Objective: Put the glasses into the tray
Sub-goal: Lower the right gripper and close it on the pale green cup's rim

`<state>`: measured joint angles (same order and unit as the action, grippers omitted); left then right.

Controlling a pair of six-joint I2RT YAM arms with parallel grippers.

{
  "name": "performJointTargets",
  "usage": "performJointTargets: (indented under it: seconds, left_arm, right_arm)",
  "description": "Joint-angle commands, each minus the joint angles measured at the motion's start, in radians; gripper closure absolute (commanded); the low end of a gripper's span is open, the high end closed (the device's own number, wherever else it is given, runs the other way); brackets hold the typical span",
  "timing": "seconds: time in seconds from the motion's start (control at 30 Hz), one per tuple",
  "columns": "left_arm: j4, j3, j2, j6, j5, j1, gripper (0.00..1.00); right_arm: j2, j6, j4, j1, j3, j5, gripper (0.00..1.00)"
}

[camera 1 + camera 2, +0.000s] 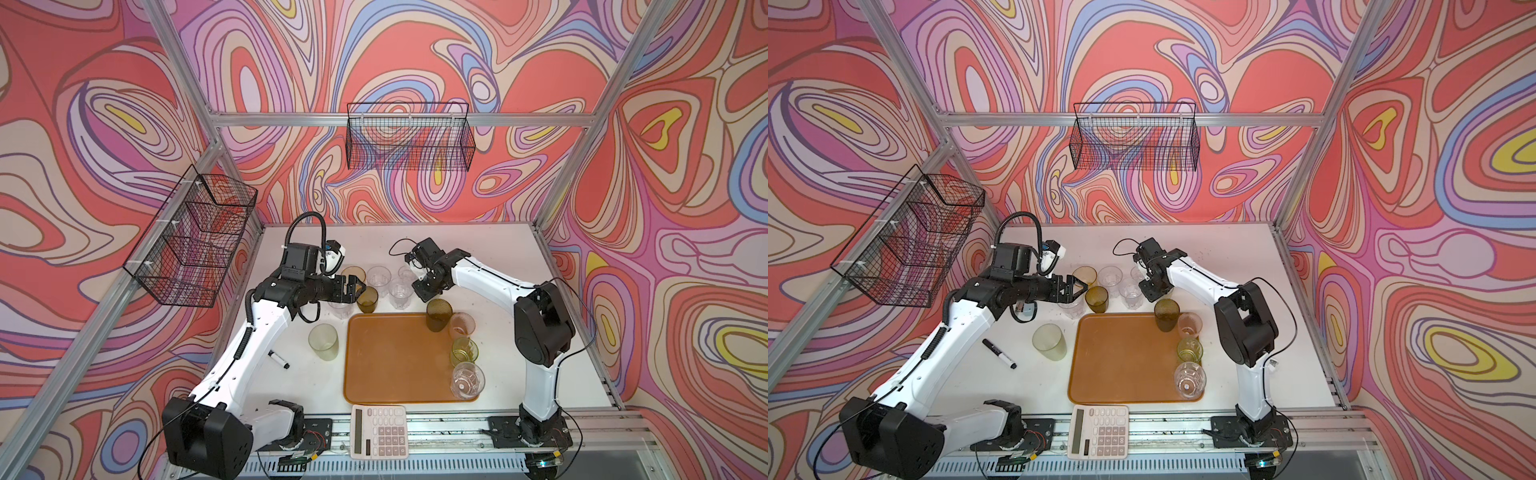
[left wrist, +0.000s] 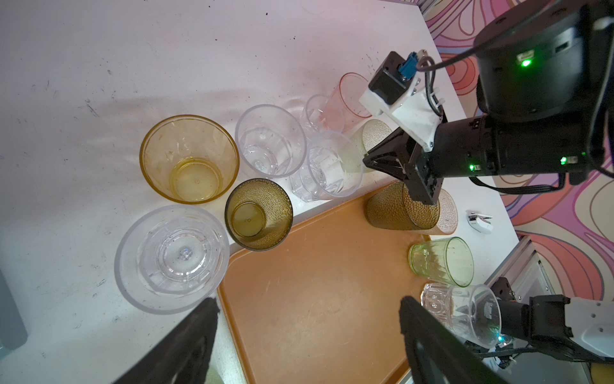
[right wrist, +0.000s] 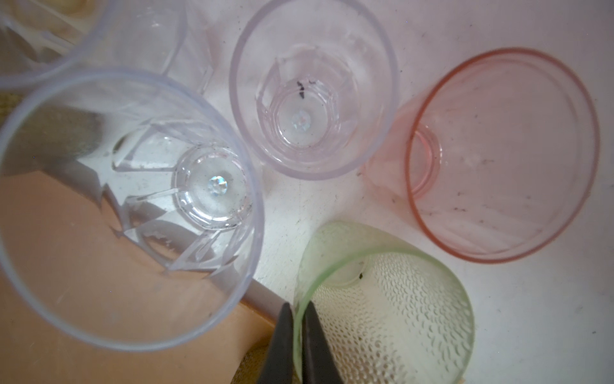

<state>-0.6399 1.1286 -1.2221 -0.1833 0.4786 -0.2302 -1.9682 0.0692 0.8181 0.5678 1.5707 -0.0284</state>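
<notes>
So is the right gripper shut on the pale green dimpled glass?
Shut on it. In the right wrist view the right gripper pinches the rim of the pale green glass, one finger inside, one outside.

Four glasses [image 1: 1189, 380] in the tray [image 1: 1125, 361] along its right rim

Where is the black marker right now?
In both top views the black marker lies on the table left of the tray, between the left arm and a pale yellow-green glass.
</notes>
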Motion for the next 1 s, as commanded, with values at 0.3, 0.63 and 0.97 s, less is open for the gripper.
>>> performJointTargets:
  seconds: [0.3, 0.63, 0.97]
  left_arm:
    - [-0.020, 0.010, 0.006, 0.020, 0.008, -0.006, 0.12]
    - [-0.020, 0.011, 0.004, 0.021, 0.006, -0.006, 0.12]
    - [-0.020, 0.012, 0.007, 0.019, 0.009, -0.006, 0.12]
  right_arm:
    - [0.050, -0.042, 0.076, -0.006, 0.062, -0.063, 1.00]
    - [0.074, -0.074, 0.149, -0.006, 0.115, -0.088, 1.00]
    - [0.135, -0.110, 0.227, -0.006, 0.146, -0.080, 1.00]
